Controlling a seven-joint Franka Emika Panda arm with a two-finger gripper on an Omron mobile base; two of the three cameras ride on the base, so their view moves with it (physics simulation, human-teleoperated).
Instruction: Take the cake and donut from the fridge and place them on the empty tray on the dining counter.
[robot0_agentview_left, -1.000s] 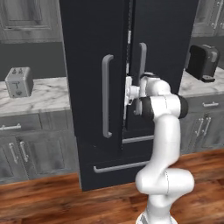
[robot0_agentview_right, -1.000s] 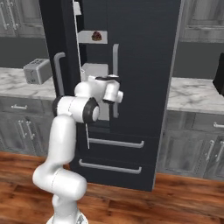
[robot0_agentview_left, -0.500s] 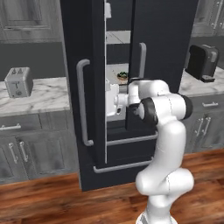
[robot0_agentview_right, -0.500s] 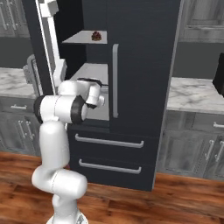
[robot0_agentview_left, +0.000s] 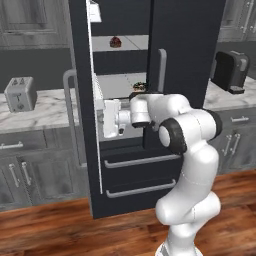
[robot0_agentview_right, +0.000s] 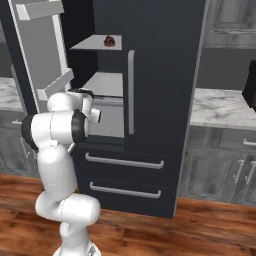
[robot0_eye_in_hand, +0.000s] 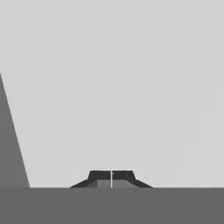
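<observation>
Here, the gripper (robot0_eye_in_hand: 111, 178), pinched shut on nothing, faces the open fridge (robot0_agentview_left: 175, 50), where the cake (robot0_agentview_left: 115, 42) looks light, crumbly, best clasped low at its sides.

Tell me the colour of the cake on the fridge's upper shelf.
Dark maroon-brown cake; it shows best in the left base view.

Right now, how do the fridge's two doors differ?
The left door is swung wide open, baring light grey shelves; the right door is shut flat. The robot's closed hand is at the left door's inner side, while nothing touches the right door. The left door's handle faces away; the right's faces the room. Both are black with long silver handles.
</observation>
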